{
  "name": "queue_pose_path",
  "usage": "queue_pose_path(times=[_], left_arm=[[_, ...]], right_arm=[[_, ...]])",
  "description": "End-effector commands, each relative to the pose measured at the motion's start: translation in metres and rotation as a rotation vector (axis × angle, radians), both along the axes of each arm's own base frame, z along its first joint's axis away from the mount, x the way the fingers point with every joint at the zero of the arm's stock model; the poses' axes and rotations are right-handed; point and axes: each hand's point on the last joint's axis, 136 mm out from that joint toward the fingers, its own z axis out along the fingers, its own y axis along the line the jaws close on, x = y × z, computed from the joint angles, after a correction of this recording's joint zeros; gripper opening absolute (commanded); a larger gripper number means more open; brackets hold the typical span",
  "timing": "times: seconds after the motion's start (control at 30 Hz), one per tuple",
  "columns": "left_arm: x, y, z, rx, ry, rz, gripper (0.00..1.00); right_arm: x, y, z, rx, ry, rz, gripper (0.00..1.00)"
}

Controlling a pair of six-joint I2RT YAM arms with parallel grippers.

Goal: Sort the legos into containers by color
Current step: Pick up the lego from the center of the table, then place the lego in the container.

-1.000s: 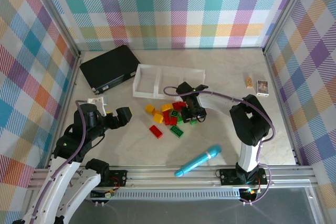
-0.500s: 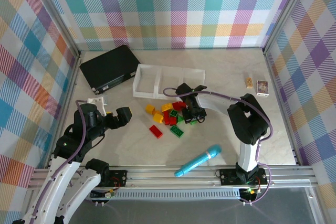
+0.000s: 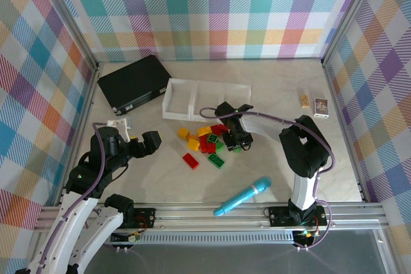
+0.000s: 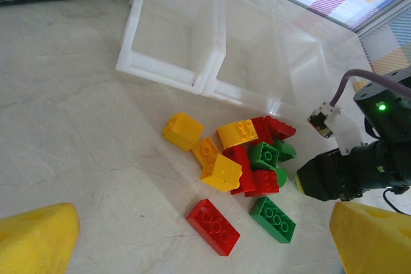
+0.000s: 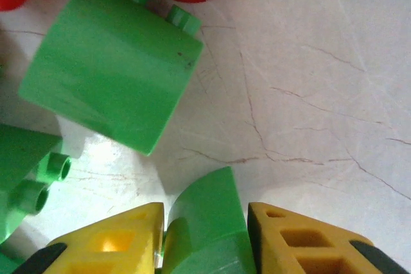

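Note:
Red, yellow and green legos (image 3: 209, 140) lie in a heap on the table in front of the white tray (image 3: 192, 119). Its three compartments (image 4: 173, 36) hold nothing. A flat red brick (image 4: 213, 226) and a flat green brick (image 4: 273, 219) lie apart on the near side of the heap. My right gripper (image 3: 236, 142) is down at the heap's right edge, shut on a small rounded green lego (image 5: 212, 222) that rests on the table. A larger green brick (image 5: 109, 62) lies just beyond it. My left gripper (image 3: 151, 142) hovers open left of the heap, its yellow fingers (image 4: 38, 239) wide apart.
A flat black case (image 3: 133, 83) lies at the back left beside the tray. A long blue stick (image 3: 243, 197) lies near the front edge. Two small cards (image 3: 321, 107) sit at the right wall. Bare table stretches between the left gripper and the heap.
The right gripper has shifted only slightly at the heap's right edge. The left arm and the loose bricks have not moved.

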Motion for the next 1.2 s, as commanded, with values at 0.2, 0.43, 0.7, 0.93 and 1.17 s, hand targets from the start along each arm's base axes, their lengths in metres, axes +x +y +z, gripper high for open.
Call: queue_pose_path(times=[0.2, 0.43, 0.7, 0.93, 1.17], left_arm=[[-0.005, 0.000, -0.001, -0.008, 0.019, 0.001, 1.00], [-0.007, 0.001, -0.004, -0.003, 0.032, 0.002, 1.00], [-0.010, 0.004, -0.001, 0.000, 0.021, 0.013, 1.00], [-0.010, 0.004, -0.002, 0.002, 0.023, 0.015, 0.99], [-0.011, 0.004, -0.001, 0.002, 0.023, 0.014, 1.00]], right_arm=[[0.028, 0.018, 0.081, 0.107, -0.170, 0.009, 0.30], [0.090, 0.020, 0.108, 0.089, -0.293, 0.012, 0.33], [0.148, 0.014, 0.100, 0.061, -0.292, 0.019, 0.32], [0.166, 0.003, 0.076, 0.054, -0.252, -0.001, 0.35], [0.163, 0.001, 0.072, 0.063, -0.252, -0.027, 0.57]])
